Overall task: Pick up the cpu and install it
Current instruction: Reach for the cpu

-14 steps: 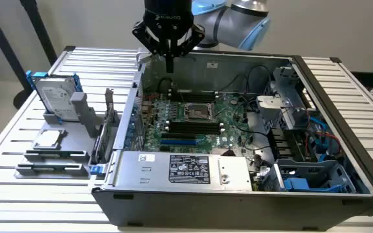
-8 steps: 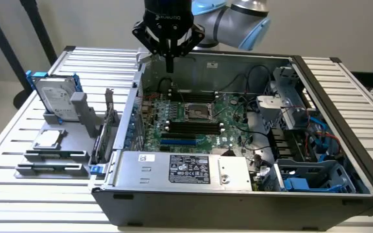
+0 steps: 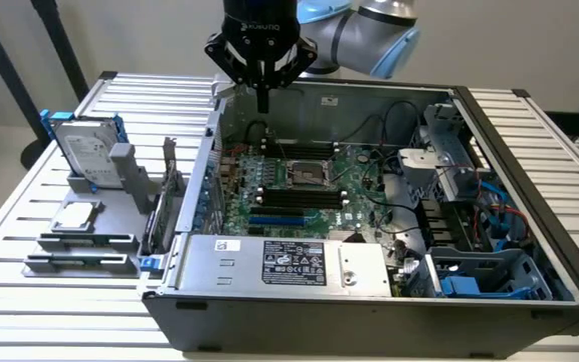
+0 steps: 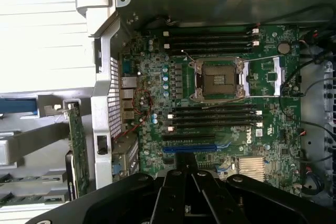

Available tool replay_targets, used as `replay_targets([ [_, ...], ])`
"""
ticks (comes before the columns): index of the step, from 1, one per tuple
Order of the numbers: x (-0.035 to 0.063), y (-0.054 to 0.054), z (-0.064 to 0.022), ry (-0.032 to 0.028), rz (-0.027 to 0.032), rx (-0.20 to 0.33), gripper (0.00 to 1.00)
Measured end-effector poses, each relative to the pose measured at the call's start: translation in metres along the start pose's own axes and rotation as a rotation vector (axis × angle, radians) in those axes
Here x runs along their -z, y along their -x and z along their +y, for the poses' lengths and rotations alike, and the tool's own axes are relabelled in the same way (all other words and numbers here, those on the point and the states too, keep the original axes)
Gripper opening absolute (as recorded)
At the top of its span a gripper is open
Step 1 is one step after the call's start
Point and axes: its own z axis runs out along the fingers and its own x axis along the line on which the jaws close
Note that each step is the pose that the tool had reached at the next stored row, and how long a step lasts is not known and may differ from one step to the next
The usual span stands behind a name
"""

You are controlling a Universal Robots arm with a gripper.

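Cpu [image 3: 75, 217] flat on the grey rack [image 3: 78, 245] near the tabletop's [image 3: 8, 317] edge at the exterior view's left, untouched, just in front of the upright hard drive [image 3: 87, 154]. Likely trouble there: thin, flat chip, little to grip, easy to slip or tilt; drive close enough to be knocked. Further right, the case wall [image 3: 201, 188] between rack and motherboard, something to strike on a low carry. Gripper [image 3: 261, 102] above the motherboard, well apart from the chip, pincer pinched narrow, holding nothing; no grasp possible unless opened first. Right again, bare socket [image 3: 307, 173] amid the memory slots [image 3: 295, 197]: fragile-looking contacts, probably bent by a skewed or misaligned drop.
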Motion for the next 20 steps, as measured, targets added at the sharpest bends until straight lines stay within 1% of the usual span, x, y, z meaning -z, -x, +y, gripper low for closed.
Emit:
replay_targets([
  [17, 0.0016, -0.077, -0.0054, 0.0004, -0.0004, 0.0, 0.11],
  [20, 0.0019, -0.091, -0.0064, 0.0002, 0.0016, 0.0, 0.11],
])
